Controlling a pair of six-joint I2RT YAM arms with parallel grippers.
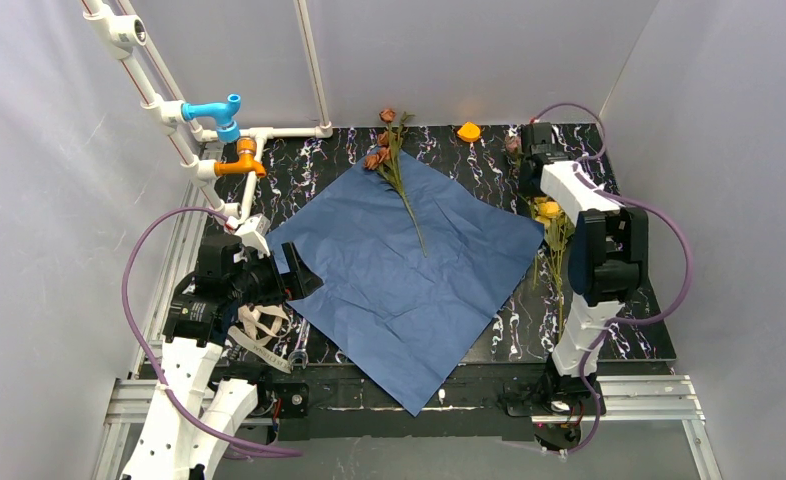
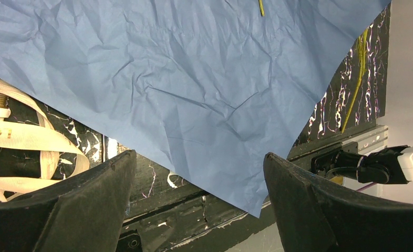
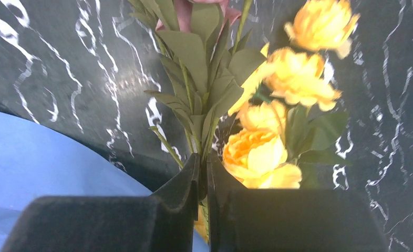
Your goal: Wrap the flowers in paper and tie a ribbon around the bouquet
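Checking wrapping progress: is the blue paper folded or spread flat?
Spread flat: the paper lies open as a diamond, no edge folded over.

Black marbled tabletop [image 1: 479,165], white pipes [image 1: 154,95], blue tap [image 1: 214,110], orange fitting [image 1: 244,160], small orange object [image 1: 468,131]

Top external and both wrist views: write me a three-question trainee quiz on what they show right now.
1. Short answer: what lies across the far corner of the blue paper?
2. True or false: the left claw is shut.
3. Multiple choice: the right claw is gripping A) the blue paper, B) the stems of the yellow flowers, C) nothing.

Key: 1. The pink-brown roses, heads off the sheet's corner, stems on it. 2. False, its fingers stand wide apart above the paper's edge. 3. B.
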